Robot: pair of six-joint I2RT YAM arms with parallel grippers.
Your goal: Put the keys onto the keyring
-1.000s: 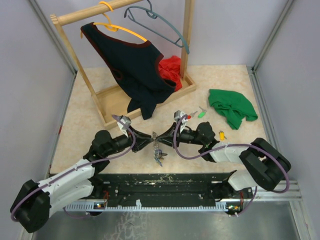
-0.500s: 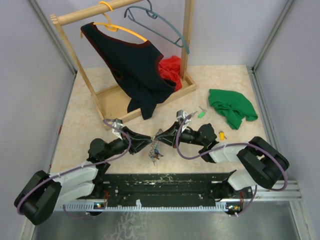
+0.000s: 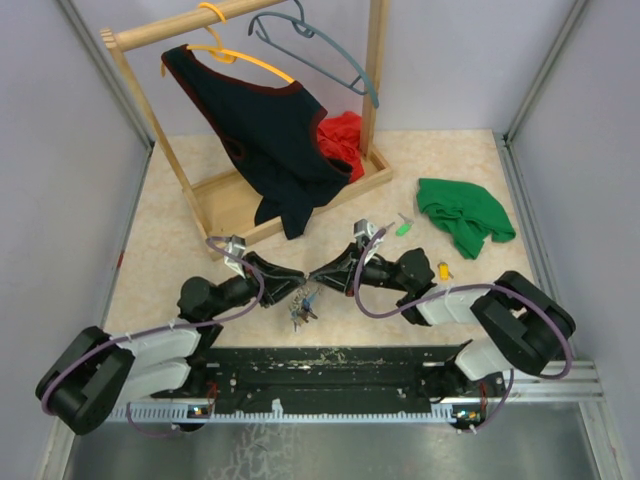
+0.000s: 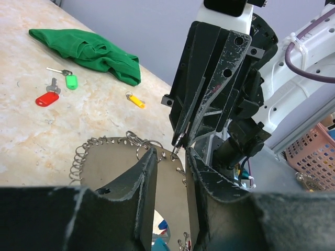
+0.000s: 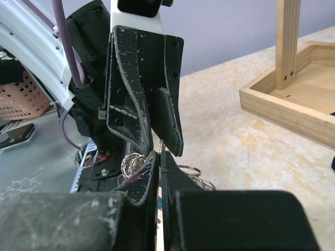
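The keyring [image 3: 303, 298] hangs between the 2 hands over the near part of the worktop [image 3: 170, 250], with some keys dangling under it. The right hand [image 3: 316, 276] is pinched fully closed on a thin turn of the keyring's wire. The left hand [image 3: 297, 273] meets it tip to tip, its jaws part-way apart with the coil lying across them. I cannot tell whether it clamps anything. 3 keys lie loose, well apart from the ring: a red key [image 4: 47, 98], a green key [image 4: 70, 81] and a yellow key [image 4: 135, 100].

The step in hand looks like passing the keyring from the right hand to the left. To do it well, the right hand should hold firm until the left has closed on the ring, since thin wire slips out of a pinch easily. Hold the ring low, so that a drop lands on the worktop rather than off its edge.
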